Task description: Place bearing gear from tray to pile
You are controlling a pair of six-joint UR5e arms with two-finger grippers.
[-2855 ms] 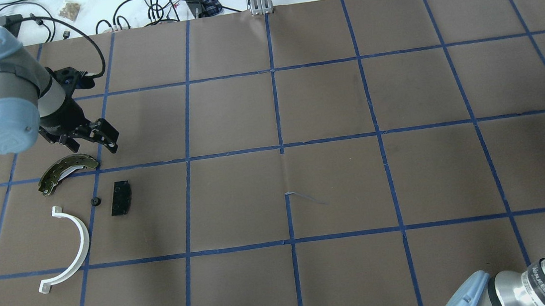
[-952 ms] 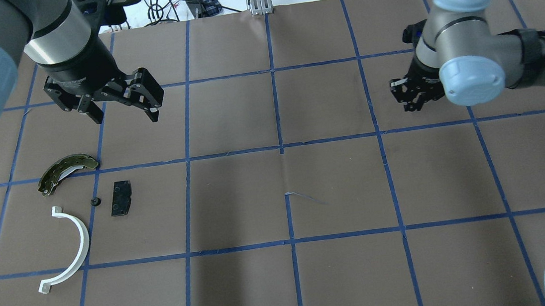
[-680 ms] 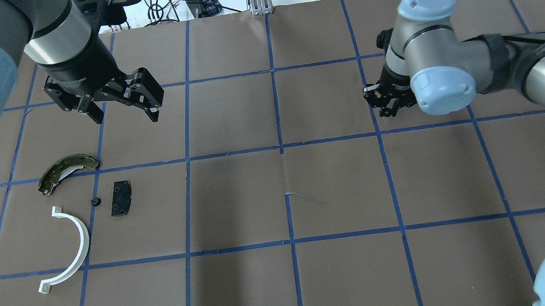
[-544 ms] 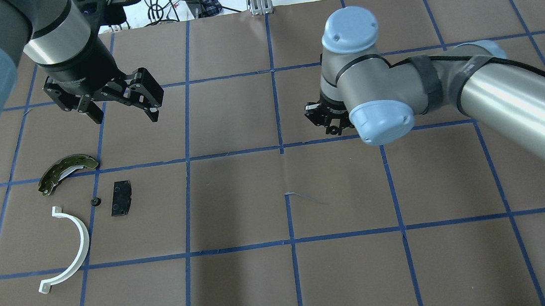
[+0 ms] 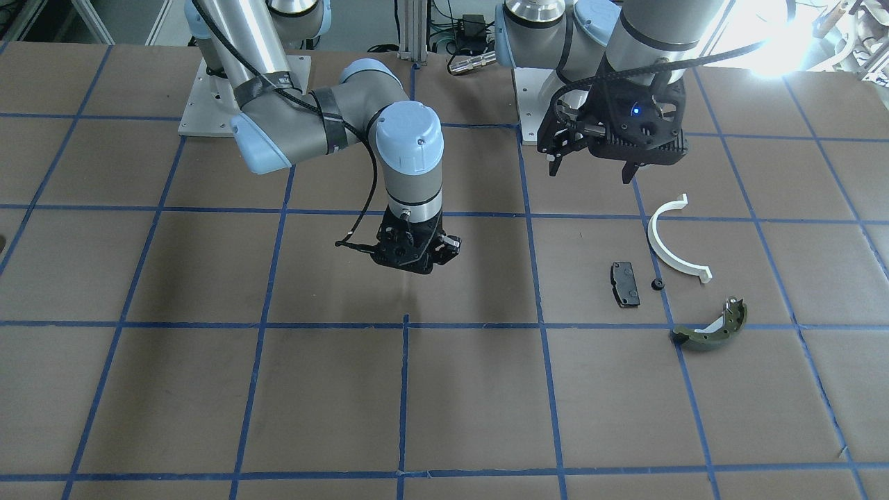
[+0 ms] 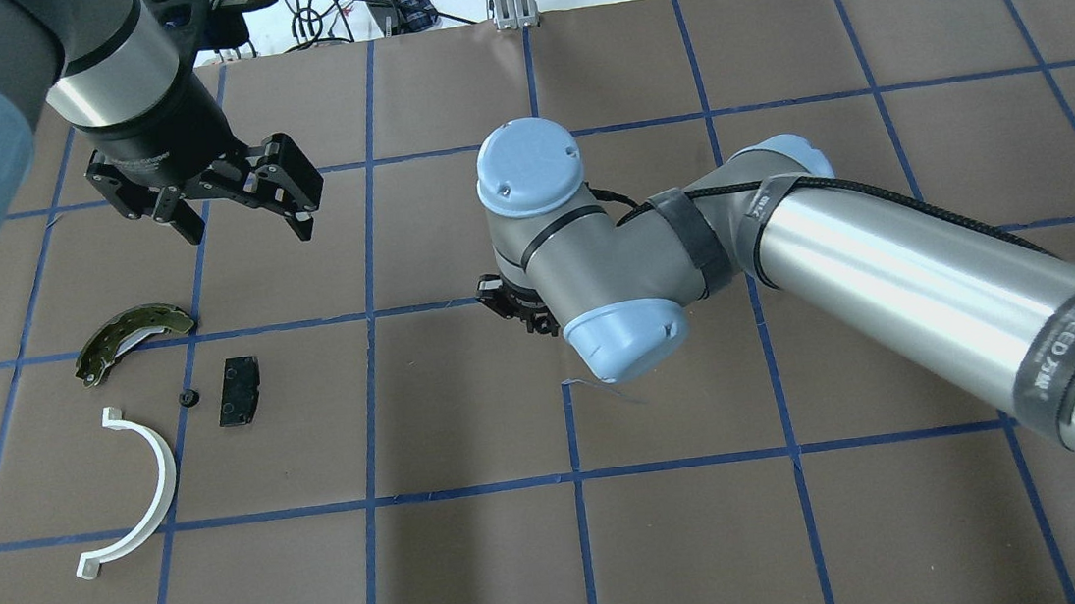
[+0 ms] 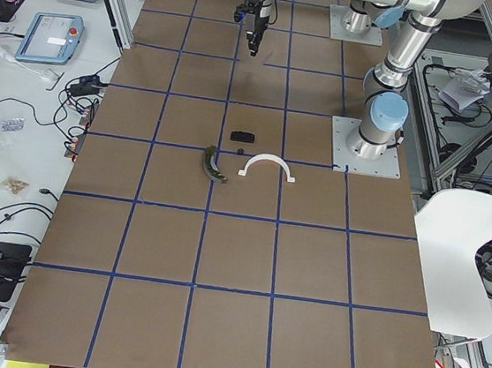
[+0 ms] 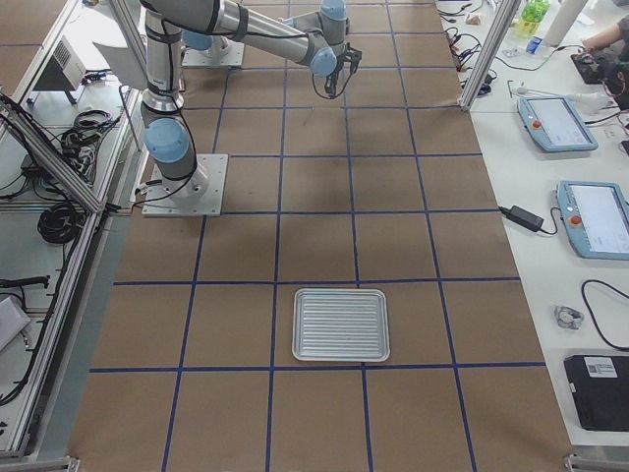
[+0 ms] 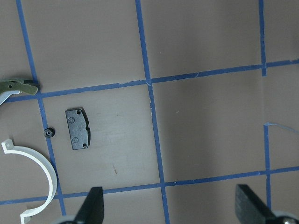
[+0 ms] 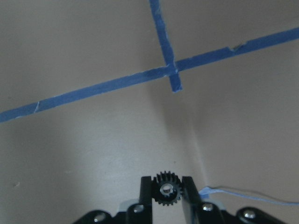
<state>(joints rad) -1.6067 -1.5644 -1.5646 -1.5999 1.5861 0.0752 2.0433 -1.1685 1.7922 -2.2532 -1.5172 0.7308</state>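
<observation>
My right gripper (image 10: 167, 190) is shut on a small black bearing gear (image 10: 167, 188), held between its fingertips above the brown mat. It hangs over the table's middle (image 5: 414, 267) and is mostly hidden under the wrist in the overhead view (image 6: 513, 304). The pile lies at the overhead view's left: an olive-green curved shoe (image 6: 129, 336), a black rectangular pad (image 6: 238, 391), a white half-ring (image 6: 146, 488) and another small black gear (image 6: 189, 398). My left gripper (image 6: 244, 227) is open and empty, raised above and beyond the pile.
A ribbed metal tray (image 8: 341, 324) lies on the mat far out on my right side, with nothing showing in it. Blue tape lines grid the mat. Cables and devices lie beyond the far edge (image 6: 322, 7).
My right arm has swept left from the table's right side to its middle, carrying the gear. My left gripper rose from beside the shoe, then stayed still.
</observation>
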